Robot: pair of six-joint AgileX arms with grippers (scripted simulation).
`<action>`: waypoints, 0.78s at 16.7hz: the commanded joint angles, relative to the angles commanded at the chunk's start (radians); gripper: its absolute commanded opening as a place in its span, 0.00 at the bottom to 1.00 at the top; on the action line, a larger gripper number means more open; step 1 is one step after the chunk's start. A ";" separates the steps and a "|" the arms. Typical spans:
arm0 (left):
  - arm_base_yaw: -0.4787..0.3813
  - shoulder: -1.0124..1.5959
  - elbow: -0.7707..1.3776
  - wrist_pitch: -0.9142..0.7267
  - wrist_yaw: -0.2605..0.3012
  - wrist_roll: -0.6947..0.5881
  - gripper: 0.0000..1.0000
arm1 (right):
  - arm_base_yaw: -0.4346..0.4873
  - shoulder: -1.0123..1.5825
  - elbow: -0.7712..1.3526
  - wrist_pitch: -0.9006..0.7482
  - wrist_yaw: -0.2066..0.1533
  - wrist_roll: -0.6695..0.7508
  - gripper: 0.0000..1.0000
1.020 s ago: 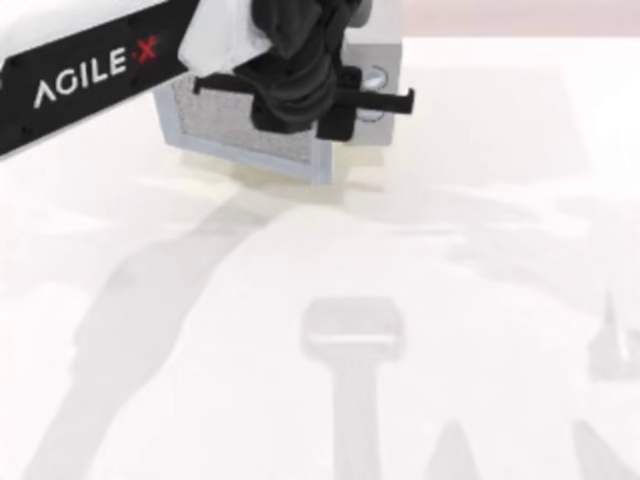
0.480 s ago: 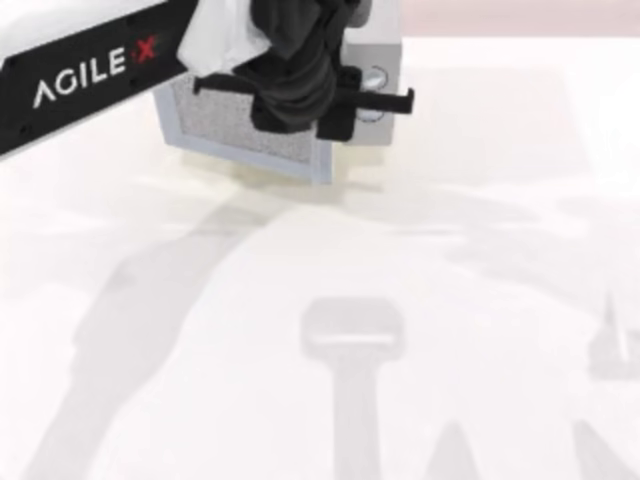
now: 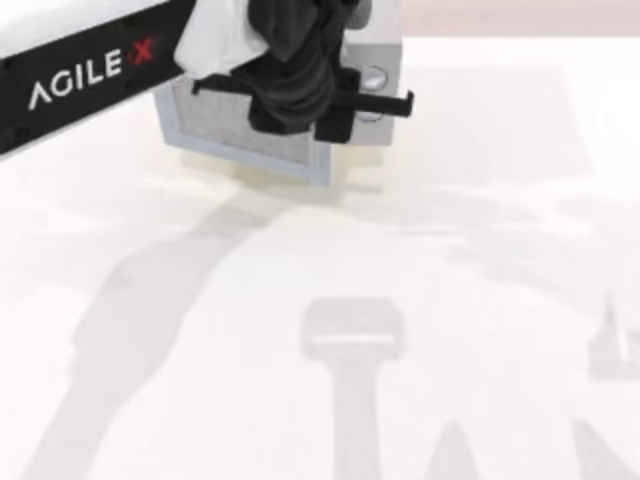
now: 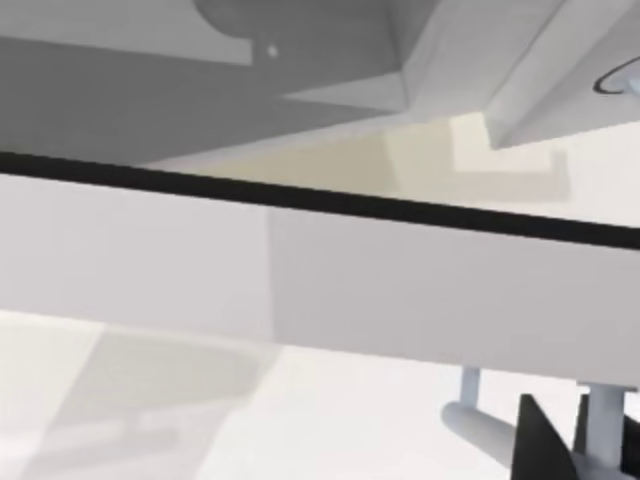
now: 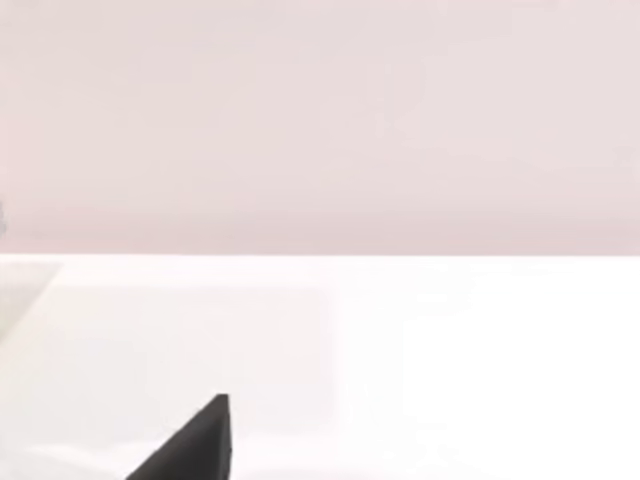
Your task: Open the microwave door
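A pale, almost white tabletop point(image 3: 300, 250) is filling the top view, with soft grey shadows lying across it. The microwave point(image 3: 385, 60) is sitting directly on it toward 12 o'clock, a little left of centre, near the far edge.

- Top view: the left arm's black wrist hides the upper middle of the microwave door point(image 3: 215, 125) and part of the microwave point(image 3: 375, 50), itself cut by the top edge.
- Left gripper point(image 3: 300, 90): its finger spacing cannot be read.
- Right wrist view: only a dark fingertip point(image 5: 195, 445) shows, cut by the bottom edge.
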 joint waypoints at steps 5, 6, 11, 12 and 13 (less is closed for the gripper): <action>0.020 -0.059 -0.092 0.038 0.035 0.077 0.00 | 0.000 0.000 0.000 0.000 0.000 0.000 1.00; 0.020 -0.061 -0.095 0.040 0.036 0.079 0.00 | 0.000 0.000 0.000 0.000 0.000 0.000 1.00; 0.020 -0.061 -0.095 0.040 0.036 0.079 0.00 | 0.000 0.000 0.000 0.000 0.000 0.000 1.00; 0.020 -0.061 -0.095 0.040 0.036 0.079 0.00 | 0.000 0.000 0.000 0.000 0.000 0.000 1.00; 0.020 -0.061 -0.095 0.040 0.036 0.079 0.00 | 0.000 0.000 0.000 0.000 0.000 0.000 1.00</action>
